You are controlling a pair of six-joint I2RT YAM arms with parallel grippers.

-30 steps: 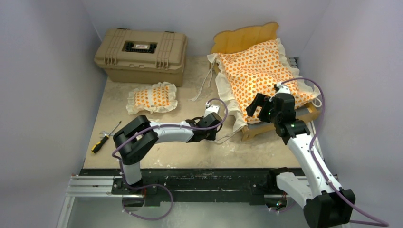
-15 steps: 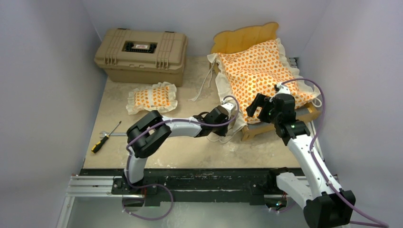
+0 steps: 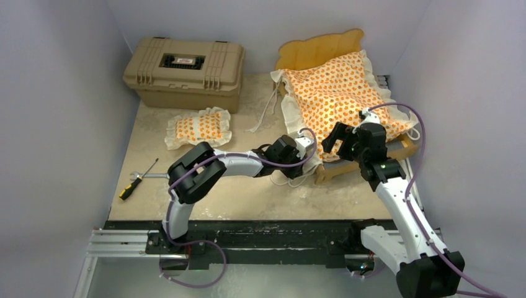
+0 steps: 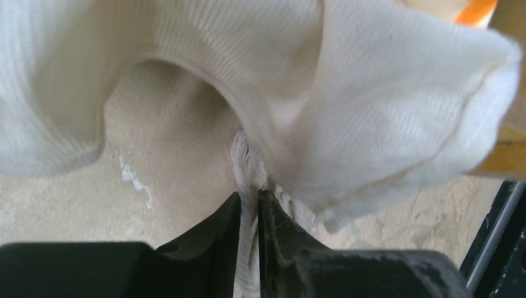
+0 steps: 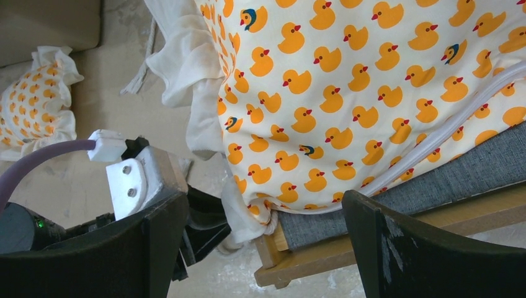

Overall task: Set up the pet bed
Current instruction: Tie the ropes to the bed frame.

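Left gripper (image 4: 249, 200) pinched on white tie cord (image 4: 247, 167) at mattress cushion (image 3: 335, 87) corner; cushion lies on bed frame (image 3: 319, 48). Right gripper (image 5: 263, 205) jaws wide, above cushion. Pillow (image 3: 200, 127) on table (image 3: 248, 192) near tan case (image 3: 183, 77); case label illegible.

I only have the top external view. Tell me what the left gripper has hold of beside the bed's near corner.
Observer: Left wrist camera: the left gripper is pinched shut on a thin white tie cord hanging below the mattress cushion's ruffle.
Operator: Report the right gripper's jaws.
Observer: Right wrist camera: the right gripper stands wide open with nothing between its fingers, above the mattress cushion.
Operator: Check that corner's seating.
Observer: Same camera: the ruffled corner hangs past the wooden frame, and a strip of grey base shows uncovered.
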